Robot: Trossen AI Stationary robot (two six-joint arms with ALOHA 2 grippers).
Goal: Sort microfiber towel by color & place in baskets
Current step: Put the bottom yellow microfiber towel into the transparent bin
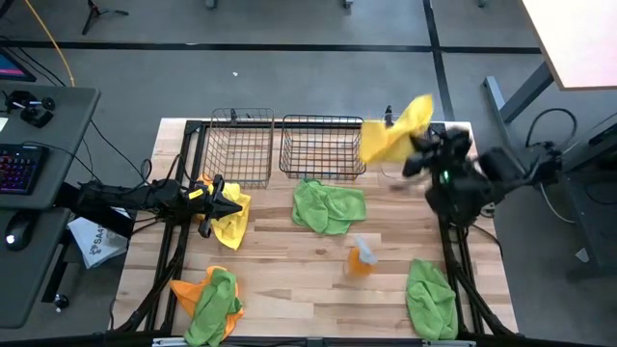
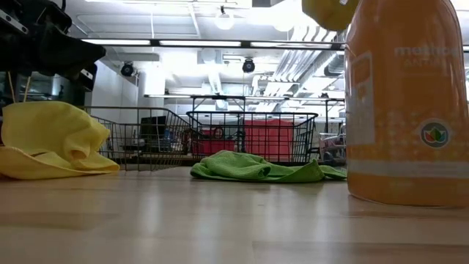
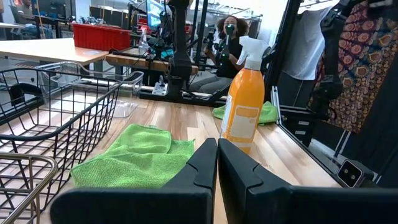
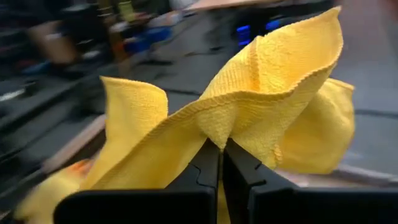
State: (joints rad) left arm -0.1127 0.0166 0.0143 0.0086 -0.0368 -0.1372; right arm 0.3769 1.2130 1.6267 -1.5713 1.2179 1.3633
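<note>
My right gripper (image 1: pixel 413 149) (image 4: pixel 221 150) is shut on a yellow towel (image 1: pixel 393 135), held in the air just right of the right wire basket (image 1: pixel 323 146). My left gripper (image 1: pixel 228 204) (image 3: pixel 217 158) is shut with nothing between its fingers. It hovers over a second yellow towel (image 1: pixel 231 224) (image 2: pixel 51 139), which lies crumpled on the table in front of the left wire basket (image 1: pixel 239 145). A green towel (image 1: pixel 328 207) (image 3: pixel 140 155) lies flat mid-table. Another green towel (image 1: pixel 430 299) lies near right. An orange towel (image 1: pixel 185 287) and a green towel (image 1: pixel 214 306) lie near left. My right gripper pinches a gathered fold of the yellow towel (image 4: pixel 214 134) between its two fingers. The towel is lifted clear of the table. Its free corners (image 4: pixel 134 99) stand up and spread out past the fingertips, slack.
An orange spray bottle (image 1: pixel 362 258) (image 2: pixel 407 103) stands upright between the two green towels. A clear plastic bin (image 3: pixel 121 99) shows beyond the wire baskets. A person (image 3: pixel 227 46) sits in the room behind the table. Bare wood lies along the near middle.
</note>
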